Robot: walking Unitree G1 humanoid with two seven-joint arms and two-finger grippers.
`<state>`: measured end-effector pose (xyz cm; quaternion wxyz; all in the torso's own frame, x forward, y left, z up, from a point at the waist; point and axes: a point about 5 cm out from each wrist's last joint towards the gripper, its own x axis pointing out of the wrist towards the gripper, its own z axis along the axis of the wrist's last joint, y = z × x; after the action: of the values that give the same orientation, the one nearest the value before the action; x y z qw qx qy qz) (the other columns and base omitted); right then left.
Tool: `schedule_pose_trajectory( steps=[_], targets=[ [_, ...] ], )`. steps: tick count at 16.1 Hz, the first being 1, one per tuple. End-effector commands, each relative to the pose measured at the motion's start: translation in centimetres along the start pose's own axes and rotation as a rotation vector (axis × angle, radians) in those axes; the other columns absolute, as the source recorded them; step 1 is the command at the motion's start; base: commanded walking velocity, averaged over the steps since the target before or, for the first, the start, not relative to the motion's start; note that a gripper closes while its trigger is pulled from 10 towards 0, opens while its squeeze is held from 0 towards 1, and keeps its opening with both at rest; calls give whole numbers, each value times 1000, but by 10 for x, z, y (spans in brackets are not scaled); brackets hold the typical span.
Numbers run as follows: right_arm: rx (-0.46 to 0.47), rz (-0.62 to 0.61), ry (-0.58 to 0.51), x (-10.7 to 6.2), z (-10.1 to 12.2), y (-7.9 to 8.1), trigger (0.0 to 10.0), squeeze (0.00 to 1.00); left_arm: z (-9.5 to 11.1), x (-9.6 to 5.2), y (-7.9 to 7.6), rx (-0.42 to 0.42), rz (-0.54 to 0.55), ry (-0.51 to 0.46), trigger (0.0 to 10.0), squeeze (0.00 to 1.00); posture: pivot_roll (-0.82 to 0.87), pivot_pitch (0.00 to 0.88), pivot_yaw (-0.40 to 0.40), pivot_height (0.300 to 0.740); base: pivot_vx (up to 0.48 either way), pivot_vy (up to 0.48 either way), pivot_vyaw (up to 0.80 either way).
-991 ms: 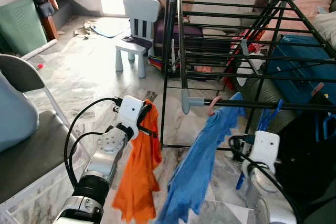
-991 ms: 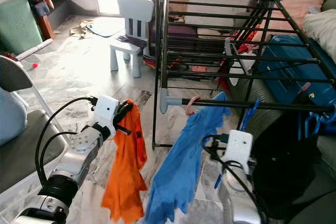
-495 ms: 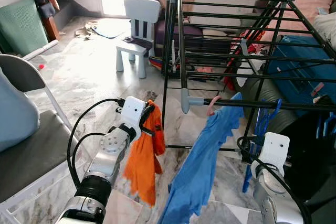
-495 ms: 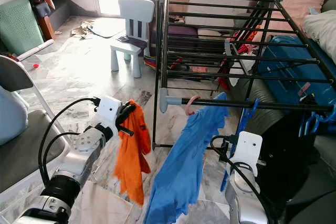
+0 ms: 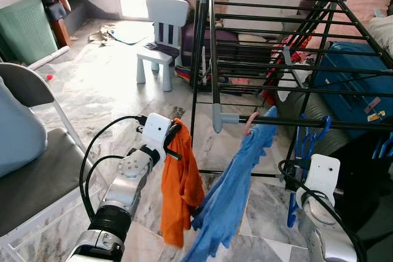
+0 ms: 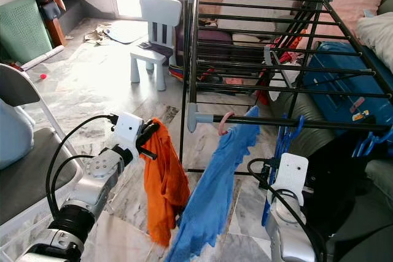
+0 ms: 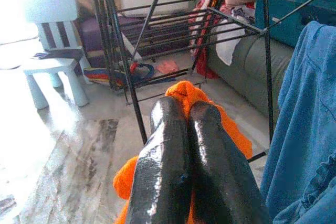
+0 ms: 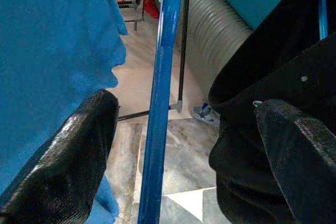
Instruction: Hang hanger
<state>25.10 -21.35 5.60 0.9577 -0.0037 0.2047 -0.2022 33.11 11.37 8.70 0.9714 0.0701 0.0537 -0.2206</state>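
Since a second ago the orange garment (image 5: 181, 194) had swung in toward the blue shirt (image 5: 236, 188) until their lower parts met, and my right gripper (image 8: 173, 145) had shifted a little beside the blue hanger (image 5: 304, 151). My left gripper (image 7: 184, 129) stayed pinched tight on the top of the orange garment, just in front of the black drying rack (image 5: 212, 59). The right one's fingers (image 8: 68, 156) stood wide apart around the hanger, which hung from the rack's front bar (image 5: 319, 123) near the shirt.

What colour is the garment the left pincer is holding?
Orange; the garment shows best in the left eye view, hanging from the left pincer.
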Motion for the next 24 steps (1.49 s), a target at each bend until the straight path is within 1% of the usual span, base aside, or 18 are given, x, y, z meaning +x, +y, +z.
schedule_pose_trajectory(
  steps=[1, 3, 5, 6, 7, 8, 10, 13, 18, 24],
  targets=[
    [-1, -20, 12, 2, 0, -6, 10000, 0, 9, 2, -1, 12, -10, -31, 10000, 0, 25, 0, -77, 740, 0, 0, 0],
    [14, 2, 7, 3, 1, -3, 10000, 0, 9, 2, -2, 11, -11, -31, 10000, 0, 25, 0, -77, 740, 0, 0, 0],
    [16, 47, 3, 5, 6, 6, 10000, 0, 9, 3, -2, 11, -13, -28, 10000, 0, 27, 0, -77, 740, 0, 0, 0],
    [12, 59, 10, 7, 7, 11, 6118, 0, 9, 3, -2, 11, -14, -27, 10000, 0, 29, 0, -79, 740, 0, 0, 0],
    [23, 69, 15, 8, 7, 13, 1294, 0, 9, 3, -2, 11, -14, -28, 10000, 0, 30, 0, -79, 740, 0, 0, 0],
    [23, 81, 14, 8, 7, 16, 0, 0, 9, 3, -2, 10, -14, -28, 10000, 0, 31, 0, -81, 740, 0, 0, 0],
    [10, 89, 24, 8, 6, 19, 0, 0, 9, 3, -3, 8, -15, -26, 10000, 0, 31, 0, -83, 740, 0, 0, 0],
    [7, 76, 47, 9, 1, 17, 0, 0, 8, 3, -4, 5, -17, -23, 10000, 0, 27, 0, -83, 740, 0, 0, 0],
    [8, 69, 46, 10, 2, 15, 0, 0, 7, 3, -7, 3, -27, -18, 10000, 0, 26, 0, -83, 740, 0, 0, 0],
    [7, 67, 51, 10, 1, 16, 0, 0, 6, 3, -8, 1, -31, -14, 10000, 0, 29, 0, -84, 740, 0, 0, 0]
  ],
)
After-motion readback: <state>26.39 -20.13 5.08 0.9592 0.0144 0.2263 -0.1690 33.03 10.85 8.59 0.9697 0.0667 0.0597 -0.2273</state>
